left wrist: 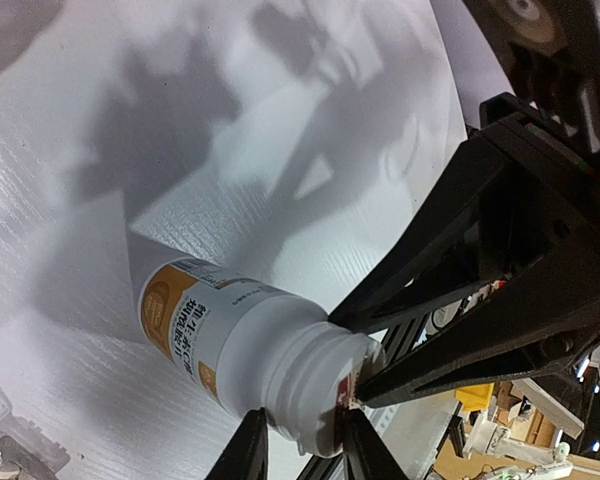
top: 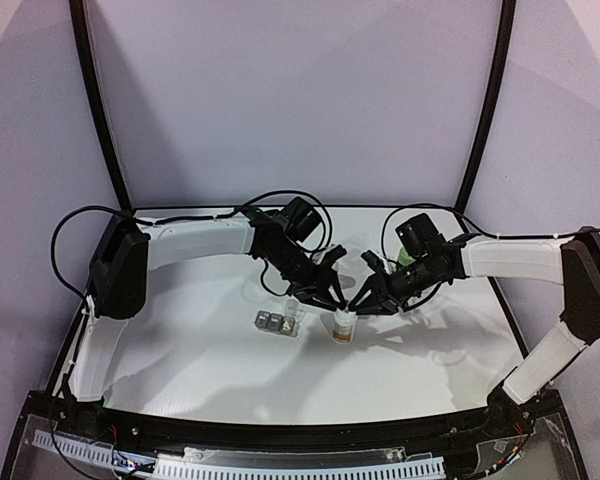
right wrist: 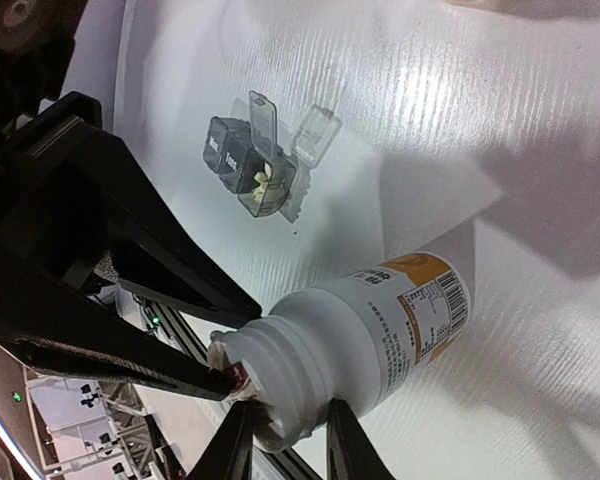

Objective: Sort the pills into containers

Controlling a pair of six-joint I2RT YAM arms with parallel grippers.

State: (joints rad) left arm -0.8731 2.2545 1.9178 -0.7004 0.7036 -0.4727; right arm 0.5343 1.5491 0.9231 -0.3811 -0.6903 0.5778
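A white pill bottle (top: 344,328) with an orange label stands uncapped at mid-table. Both grippers meet at its top. My left gripper (left wrist: 305,435) has its fingers pressed on either side of the threaded neck (left wrist: 310,365). My right gripper (right wrist: 285,440) clamps the same neck from the other side. A small red-and-white scrap (right wrist: 235,377) sits at the bottle's rim beside a fingertip. The grey containers (top: 277,321) lie just left of the bottle. In the right wrist view the containers (right wrist: 242,165) have two clear lids up, with pale pills (right wrist: 263,180) in one compartment.
Black cables loop behind both wrists (top: 280,200). The white table (top: 210,370) is bounded by a black rail (top: 280,432) at the near edge. Purple walls rise behind.
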